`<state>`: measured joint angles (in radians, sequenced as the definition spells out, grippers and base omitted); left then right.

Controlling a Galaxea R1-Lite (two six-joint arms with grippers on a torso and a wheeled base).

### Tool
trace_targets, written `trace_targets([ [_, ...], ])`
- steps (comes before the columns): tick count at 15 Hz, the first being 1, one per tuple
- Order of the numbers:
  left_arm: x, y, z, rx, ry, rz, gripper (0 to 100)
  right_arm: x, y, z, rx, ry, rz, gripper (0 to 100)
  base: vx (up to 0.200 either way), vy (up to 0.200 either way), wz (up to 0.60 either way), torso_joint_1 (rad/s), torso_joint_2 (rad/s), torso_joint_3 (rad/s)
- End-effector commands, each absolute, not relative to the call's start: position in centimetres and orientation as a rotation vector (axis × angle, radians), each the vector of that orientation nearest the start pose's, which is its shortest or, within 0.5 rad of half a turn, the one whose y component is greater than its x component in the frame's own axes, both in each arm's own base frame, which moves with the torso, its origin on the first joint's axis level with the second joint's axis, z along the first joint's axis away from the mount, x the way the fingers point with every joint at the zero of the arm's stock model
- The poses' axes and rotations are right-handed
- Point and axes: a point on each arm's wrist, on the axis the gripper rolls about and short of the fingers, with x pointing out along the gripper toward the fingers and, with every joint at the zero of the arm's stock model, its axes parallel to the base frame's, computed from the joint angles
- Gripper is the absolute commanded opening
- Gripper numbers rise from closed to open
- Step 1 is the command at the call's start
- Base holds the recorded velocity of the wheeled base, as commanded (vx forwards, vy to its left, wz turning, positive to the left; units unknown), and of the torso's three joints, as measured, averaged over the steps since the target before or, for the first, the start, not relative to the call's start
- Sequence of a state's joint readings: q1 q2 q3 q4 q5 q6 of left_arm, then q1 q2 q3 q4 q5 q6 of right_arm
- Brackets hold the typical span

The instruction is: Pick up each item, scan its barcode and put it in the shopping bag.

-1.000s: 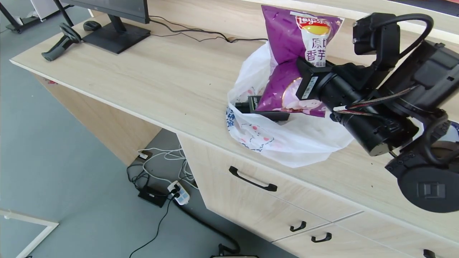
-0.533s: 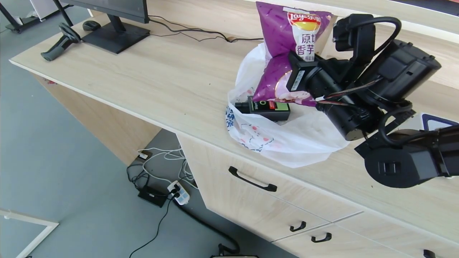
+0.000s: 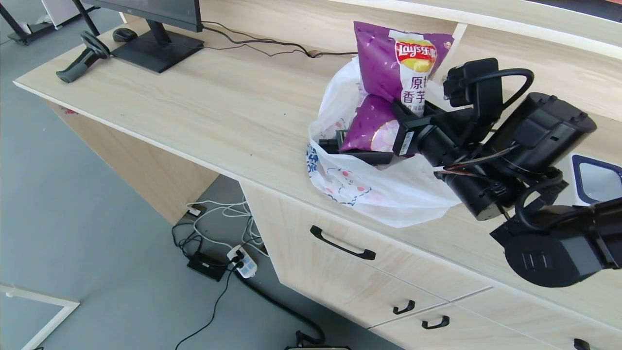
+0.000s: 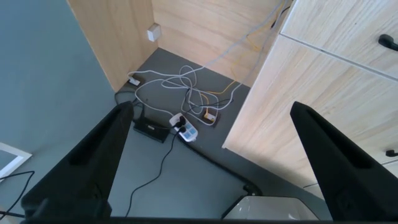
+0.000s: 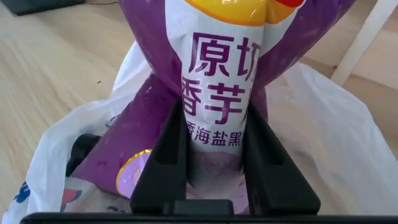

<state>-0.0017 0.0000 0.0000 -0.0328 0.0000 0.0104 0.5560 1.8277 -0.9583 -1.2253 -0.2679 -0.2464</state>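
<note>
Head view, chip bag point(image 3: 384, 73) clamped in right pincer point(image 3: 410, 108) (over shopping bag point(image 3: 369, 189))

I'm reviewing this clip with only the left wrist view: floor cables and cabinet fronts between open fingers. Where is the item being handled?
Observer: The right end effector is shut on a purple chip bag, held upright with its lower end at the mouth of the white shopping bag.
Reviewer: Is anything else in that bag?
Observer: Yes, a dark item lies inside, just below the chip bag's lower edge.
Reviewer: And where is the scanner?
Observer: A handheld scanner lies at the counter's far left end, beside the monitor base, well away from the bag.
</note>
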Motion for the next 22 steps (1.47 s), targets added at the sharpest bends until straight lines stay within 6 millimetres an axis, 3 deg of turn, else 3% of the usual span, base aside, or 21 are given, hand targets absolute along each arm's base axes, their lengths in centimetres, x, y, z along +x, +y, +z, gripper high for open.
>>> trace_targets([
  [1, -2.3, 0.0, 7.9, 0.011, -0.031, -0.001, 100, 26.9, 15.9, 24.1, -0.114, -0.342, 0.238, 0, 0.000, 0.000, 0.00, 0.000, 0.00, 0.000],
  [7, -2.3, 0.0, 7.9, 0.015, -0.028, -0.001, 100, 23.8, 14.0, 24.1, -0.152, -0.333, 0.235, 0, 0.000, 0.000, 0.00, 0.000, 0.00, 0.000],
  [14, -2.3, 0.0, 7.8, 0.018, -0.026, -0.001, 100, 22.0, 13.4, 23.6, -0.215, -0.327, 0.240, 0, 0.000, 0.000, 0.00, 0.000, 0.00, 0.000],
  [17, -2.3, 0.0, 7.8, 0.018, -0.025, -0.001, 100, 22.1, 13.5, 24.1, -0.252, -0.341, 0.220, 0, 0.000, 0.000, 0.00, 0.000, 0.00, 0.000],
  [19, -2.3, 0.0, 7.8, 0.018, -0.025, -0.001, 100, 22.8, 14.9, 23.5, -0.278, -0.286, 0.219, 0, 0.000, 0.000, 0.00, 0.000, 0.00, 0.000],
  [20, -2.3, 0.0, 7.8, 0.028, -0.023, -0.001, 100, 23.4, 16.0, 22.2, -0.236, -0.237, 0.245, 0, 0.000, 0.000, 0.00, 0.000, 0.00, 0.000],
  [22, -2.3, 0.0, 7.8, 0.028, -0.025, -0.003, 100, 23.6, 15.8, 21.8, -0.226, -0.223, 0.240, 0, 0.000, 0.000, 0.00, 0.000, 0.00, 0.000],
])
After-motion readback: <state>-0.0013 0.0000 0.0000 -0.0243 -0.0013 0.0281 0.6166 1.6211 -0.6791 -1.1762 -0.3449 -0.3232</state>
